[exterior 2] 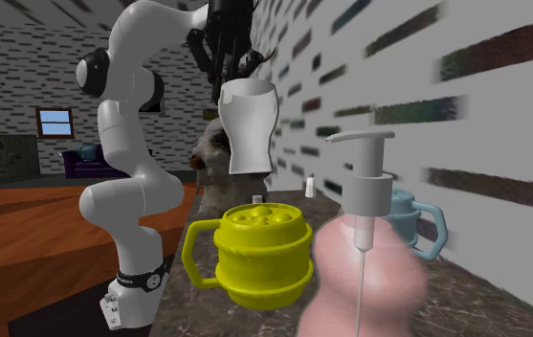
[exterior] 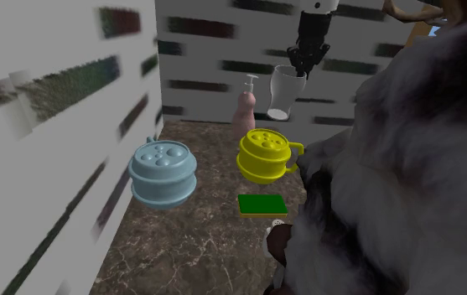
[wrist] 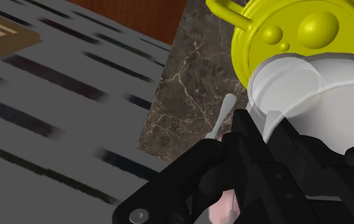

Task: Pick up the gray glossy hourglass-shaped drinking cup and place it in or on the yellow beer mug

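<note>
Cup (exterior: 282, 90): pale grey, glossy, waisted; lifted clear of the counter (exterior: 198, 243), mouth up, tilted a little.
Gripper (exterior: 303, 64): closed on the cup, clamped at the rim from above; exact seating of each finger hard to make out.
Cup relative to gripper: hanging straight below it, rim at the fingertips, waist and base free underneath; in the wrist view pressed against the black fingers.
Cup relative to target: well above the yellow mug (exterior: 265, 155) with a clear gap between them; roughly over it in the second exterior view, higher and further back in the shoulder view.
Yellow mug: upright on the counter, top closed by a yellow dome with round bumps; probably a case of "on", not "in".
Step in hand, as judged: carrying across and lining up over the mug; lowering not yet begun.
Risk, slipping: a rim-only hold on a smooth, tilted cup; likely to swing or slide out under a quick move.
Risk, toppling: a narrow base released onto a bumpy dome, worse if set down tilted or off-centre.
Risk, collision: pink soap dispenser (exterior: 246, 109) just behind the mug, pump standing tall near the cup's path; a low or wide approach enough to knock it.
Risk, shoving: descent onto the mug's edge or handle, tipping or sliding the mug.
Bystanders: blue mug (exterior: 164, 172) and green sponge (exterior: 262, 205), both apart from the path.
</note>
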Robot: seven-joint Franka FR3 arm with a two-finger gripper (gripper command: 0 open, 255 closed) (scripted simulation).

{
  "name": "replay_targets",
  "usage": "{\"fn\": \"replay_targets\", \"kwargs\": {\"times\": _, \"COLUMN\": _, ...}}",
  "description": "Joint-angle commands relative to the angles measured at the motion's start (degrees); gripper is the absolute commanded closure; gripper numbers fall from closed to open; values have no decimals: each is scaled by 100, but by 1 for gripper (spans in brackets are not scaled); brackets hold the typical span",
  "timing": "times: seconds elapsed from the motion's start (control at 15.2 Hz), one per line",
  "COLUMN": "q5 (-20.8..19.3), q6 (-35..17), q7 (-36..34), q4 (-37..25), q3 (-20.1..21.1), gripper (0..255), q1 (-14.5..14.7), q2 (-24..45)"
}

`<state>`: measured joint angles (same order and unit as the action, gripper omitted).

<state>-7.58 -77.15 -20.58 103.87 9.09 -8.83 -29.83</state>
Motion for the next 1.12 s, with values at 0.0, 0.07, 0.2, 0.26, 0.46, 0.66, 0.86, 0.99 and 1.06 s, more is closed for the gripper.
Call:
{"fn": "replay_targets", "kwargs": {"times": 0.0, "q5": 14, "q6": -139, "q7": -22, "q4": 222, "q3": -5, "gripper": 255, "q1": 12, "q2": -86}}
{"fn": "replay_targets", "kwargs": {"times": 0.07, "q5": 19, "q6": -213, "q7": -32, "q4": 338, "q3": -9, "gripper": 255, "q1": 17, "q2": -127}}
{"fn": "replay_targets", "kwargs": {"times": 0.2, "q5": 30, "q6": -360, "q7": -52, "q4": 565, "q3": -15, "gripper": 255, "q1": 28, "q2": -206}}
{"fn": "replay_targets", "kwargs": {"times": 0.26, "q5": 35, "q6": -433, "q7": -62, "q4": 676, "q3": -18, "gripper": 255, "q1": 34, "q2": -243}}
{"fn": "replay_targets", "kwargs": {"times": 0.46, "q5": 48, "q6": -650, "q7": -92, "q4": 1000, "q3": -25, "gripper": 255, "q1": 49, "q2": -349}}
{"fn": "replay_targets", "kwargs": {"times": 0.66, "q5": 60, "q6": -865, "q7": -123, "q4": 1313, "q3": -30, "gripper": 255, "q1": 64, "q2": -444}}
{"fn": "replay_targets", "kwargs": {"times": 0.86, "q5": 68, "q6": -1019, "q7": -146, "q4": 1531, "q3": -32, "gripper": 255, "q1": 75, "q2": -507}}
{"fn": "replay_targets", "kwargs": {"times": 0.99, "q5": 68, "q6": -1019, "q7": -146, "q4": 1531, "q3": -33, "gripper": 255, "q1": 76, "q2": -506}}
{"fn": "replay_targets", "kwargs": {"times": 1.06, "q5": 67, "q6": -1019, "q7": -147, "q4": 1531, "q3": -33, "gripper": 255, "q1": 77, "q2": -506}}
